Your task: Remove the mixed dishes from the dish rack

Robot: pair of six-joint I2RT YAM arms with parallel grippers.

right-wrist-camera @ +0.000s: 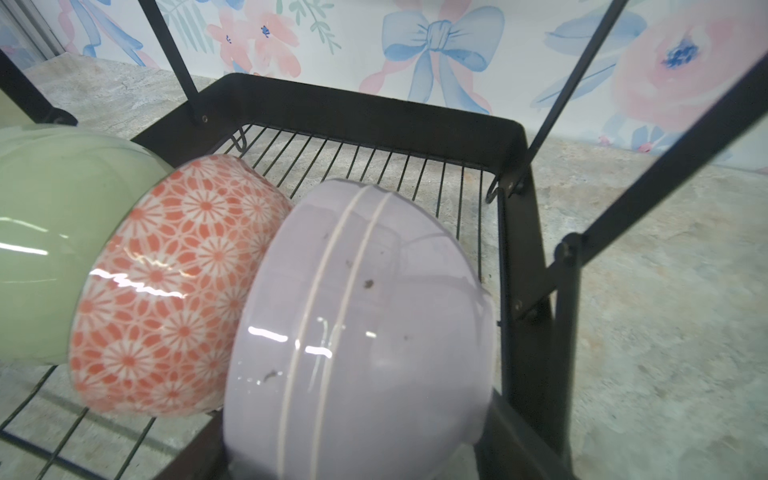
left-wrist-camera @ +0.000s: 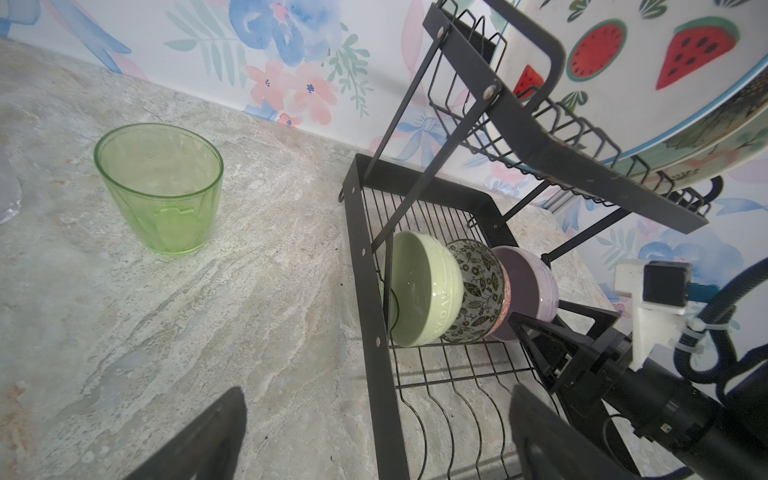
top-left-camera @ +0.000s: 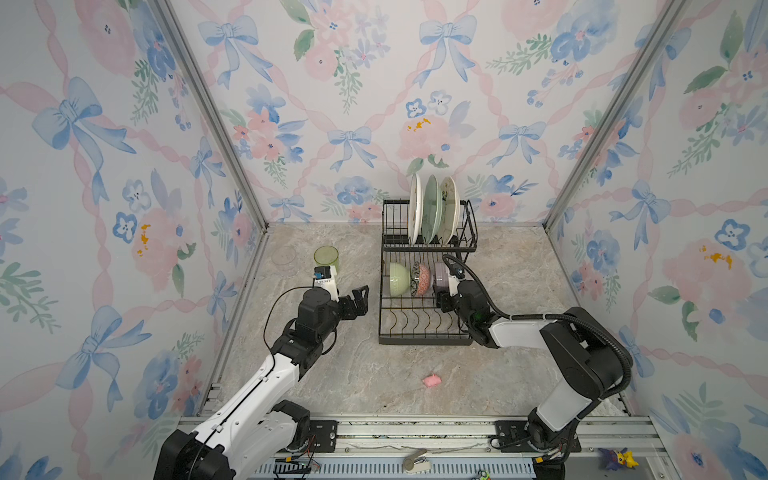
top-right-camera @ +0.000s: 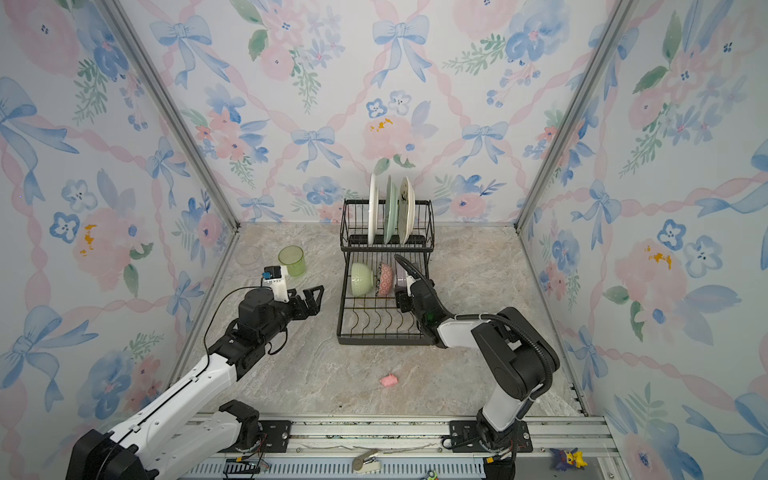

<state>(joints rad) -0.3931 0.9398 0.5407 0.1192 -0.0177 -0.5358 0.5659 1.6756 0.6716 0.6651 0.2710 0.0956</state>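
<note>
Tumbler (top-left-camera: 326,258) and glass (top-left-camera: 284,255) out beyond spread left claw (top-left-camera: 360,301); right claw (left-wrist-camera: 561,319), grip unclear, straddles lavender bowl (right-wrist-camera: 365,311); six dishes (top-left-camera: 432,212) racked.

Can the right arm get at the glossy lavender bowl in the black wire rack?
Probably yes: the right gripper sits at the glossy lavender bowl, the end one of its row, nothing between them.

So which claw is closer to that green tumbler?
Left. The left gripper sits open near the green tumbler, on its dish rack side; the right gripper is farther off, in the rack's lower tier at the lavender bowl.
</note>
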